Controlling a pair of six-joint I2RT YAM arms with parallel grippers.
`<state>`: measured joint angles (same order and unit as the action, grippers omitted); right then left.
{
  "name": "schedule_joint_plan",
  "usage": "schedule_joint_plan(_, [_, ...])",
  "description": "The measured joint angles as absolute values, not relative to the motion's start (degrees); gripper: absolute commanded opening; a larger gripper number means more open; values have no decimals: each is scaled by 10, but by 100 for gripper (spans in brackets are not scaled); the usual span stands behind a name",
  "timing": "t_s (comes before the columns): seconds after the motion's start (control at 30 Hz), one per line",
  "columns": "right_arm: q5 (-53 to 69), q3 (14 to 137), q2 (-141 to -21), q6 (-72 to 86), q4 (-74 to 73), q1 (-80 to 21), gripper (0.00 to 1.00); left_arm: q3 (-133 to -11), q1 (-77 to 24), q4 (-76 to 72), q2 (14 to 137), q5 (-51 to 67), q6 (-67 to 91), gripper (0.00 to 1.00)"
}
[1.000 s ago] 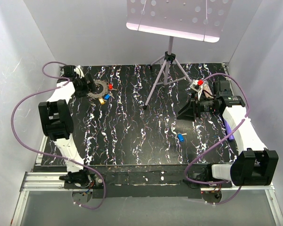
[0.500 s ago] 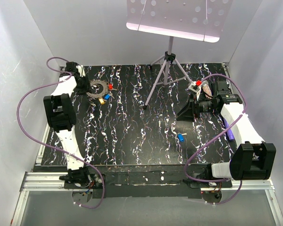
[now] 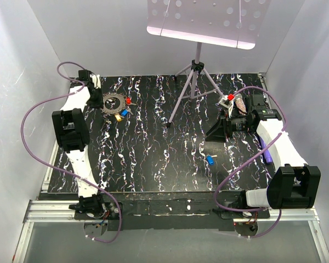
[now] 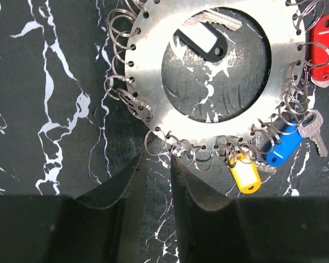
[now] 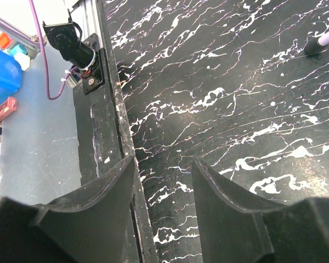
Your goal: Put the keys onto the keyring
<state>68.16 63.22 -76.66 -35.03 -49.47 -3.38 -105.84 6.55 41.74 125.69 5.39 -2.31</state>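
Left tool closing at keyring rim.
We are watching its jaws narrowing from wide to a slim, empty gap; keyring lying on the worktop, far left; right tool staying apart, empty.

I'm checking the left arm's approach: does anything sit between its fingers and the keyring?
Nothing visible does. The left gripper sits just short of the keyring at its near rim; only bare table and the rim's own small wire loops lie between them.
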Motion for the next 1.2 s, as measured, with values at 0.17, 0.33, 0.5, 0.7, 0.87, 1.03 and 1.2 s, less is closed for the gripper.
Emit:
schedule_joint_plan(0.17, [682, 633, -767, -356, -497, -34, 55, -1069, 57, 420, 1277, 49, -45, 24])
schedule_joint_plan(0.33, [682, 635, -770, -362, -501, -34, 55, -1071, 51, 431, 1304, 35, -60, 25])
schedule_joint_plan(0.5, [683, 640, -773, -365, -509, -34, 55, -1078, 46, 434, 1305, 22, -66, 26])
schedule_joint_plan(0.7, [684, 641, -774, -369, -513, -34, 55, -1084, 45, 435, 1305, 14, -69, 25])
schedule_joint_plan(0.87, [684, 641, -774, -374, -515, -34, 56, -1085, 45, 435, 1305, -1, -73, 22])
schedule_joint_plan(1.03, [684, 641, -774, -376, -518, -34, 56, -1086, 45, 435, 1305, -9, -76, 19])
schedule_joint_plan(1.2, [684, 641, -774, -377, -522, -34, 56, -1087, 45, 435, 1308, -10, -79, 21])
